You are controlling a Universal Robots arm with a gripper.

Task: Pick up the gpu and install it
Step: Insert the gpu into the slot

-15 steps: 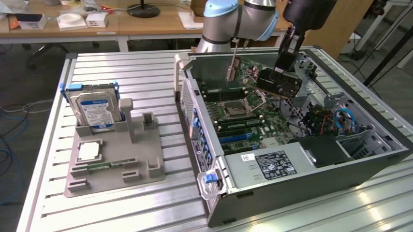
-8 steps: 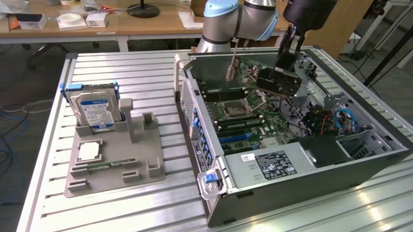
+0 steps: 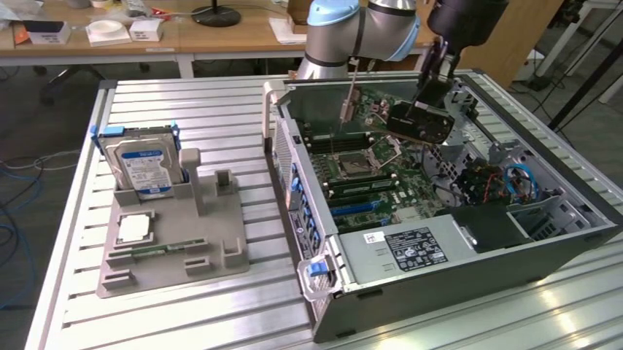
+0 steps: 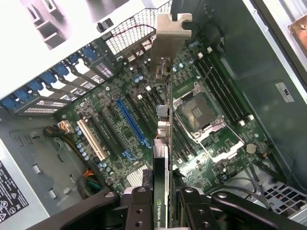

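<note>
In the exterior view, the gripper [image 3: 430, 95] is clamping the gpu [image 3: 421, 122] and holding it tilted in the air over the motherboard [image 3: 360, 175] of the open computer case [image 3: 284, 157], while a hard drive [image 3: 144, 169] is standing in the grey holder [image 3: 219, 226] on the slatted table [image 3: 195, 102] toward that view's left. In the wrist view, the two fingers [image 4: 139, 208] are pinching the gpu [image 4: 162, 158] edge-on between them. Its silver bracket [image 4: 171, 36] is pointing away from the camera, and the card is hovering above the board between the blue slot [image 4: 129, 122] and the processor socket [image 4: 197, 112].
</note>
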